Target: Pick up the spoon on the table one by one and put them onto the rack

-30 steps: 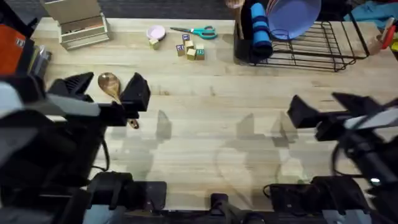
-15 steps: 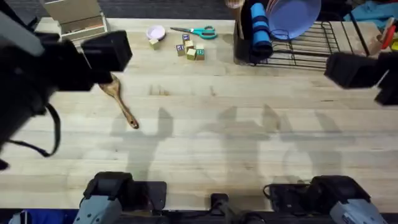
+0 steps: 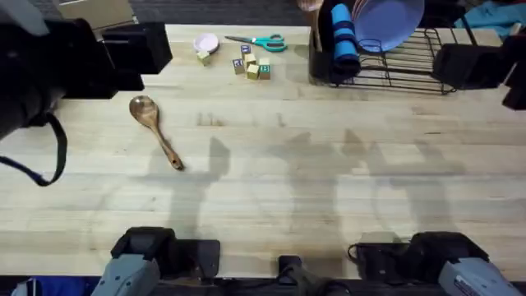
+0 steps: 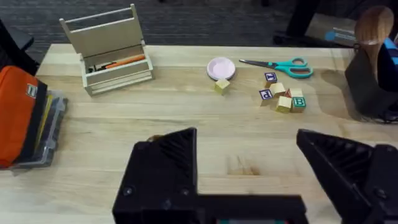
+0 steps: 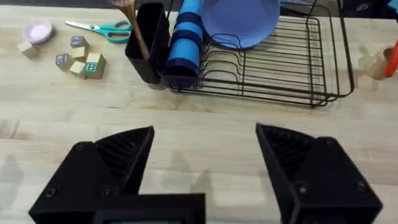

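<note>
A brown wooden spoon (image 3: 154, 128) lies on the table (image 3: 288, 181) at left of centre, its bowl toward the far side, with nothing touching it. My left gripper (image 4: 249, 167) is open and empty, held high above the table's far left, beyond the spoon. The black wire rack (image 3: 411, 66) stands at the far right. Another wooden spoon (image 5: 133, 25) stands upright in the rack's dark utensil holder (image 5: 149, 46). My right gripper (image 5: 205, 163) hovers open and empty in front of the rack (image 5: 280, 74).
A blue cup (image 3: 343, 37) and a purple plate (image 3: 386, 20) sit in the rack. Teal scissors (image 3: 261, 41), small letter blocks (image 3: 251, 67) and a pink dish (image 3: 205, 43) lie at the far middle. At the far left are a beige holder (image 4: 109, 46) and an orange case (image 4: 18, 118).
Both arms have risen and swung toward the far side. The left gripper has left the spoon, which stays on the table. The right gripper now hangs near the rack.
</note>
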Controlling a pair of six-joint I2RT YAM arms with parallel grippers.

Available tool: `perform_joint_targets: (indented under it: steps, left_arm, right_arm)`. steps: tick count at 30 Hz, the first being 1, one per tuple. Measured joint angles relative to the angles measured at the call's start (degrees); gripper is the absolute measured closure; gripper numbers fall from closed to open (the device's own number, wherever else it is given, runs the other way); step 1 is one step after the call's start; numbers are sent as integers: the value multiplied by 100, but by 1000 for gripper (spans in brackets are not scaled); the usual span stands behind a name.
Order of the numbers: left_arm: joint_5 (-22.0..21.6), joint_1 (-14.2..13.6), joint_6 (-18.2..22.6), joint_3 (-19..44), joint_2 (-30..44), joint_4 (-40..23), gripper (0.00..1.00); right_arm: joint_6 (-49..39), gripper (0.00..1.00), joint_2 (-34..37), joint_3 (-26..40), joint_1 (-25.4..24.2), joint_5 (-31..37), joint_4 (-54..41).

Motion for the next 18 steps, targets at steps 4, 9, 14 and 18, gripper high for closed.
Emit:
perform_joint_targets:
  steps: [4, 9, 14, 18]
  left_arm:
    - [-110, -2, -119, 0, 12, -6, 7]
    - [-836, 0, -1012, 4, 263, -265, 7]
    - [-1140, 0, -1508, 4, 732, -402, 7]
    - [-1180, -2, -1679, 4, 1059, -499, 7]
  right_arm:
    - [0, 9, 0, 0, 0, 0, 2]
    - [0, 9, 0, 0, 0, 0, 0]
    - [0, 9, 0, 0, 0, 0, 1]
    - [0, 9, 0, 0, 0, 0, 0]
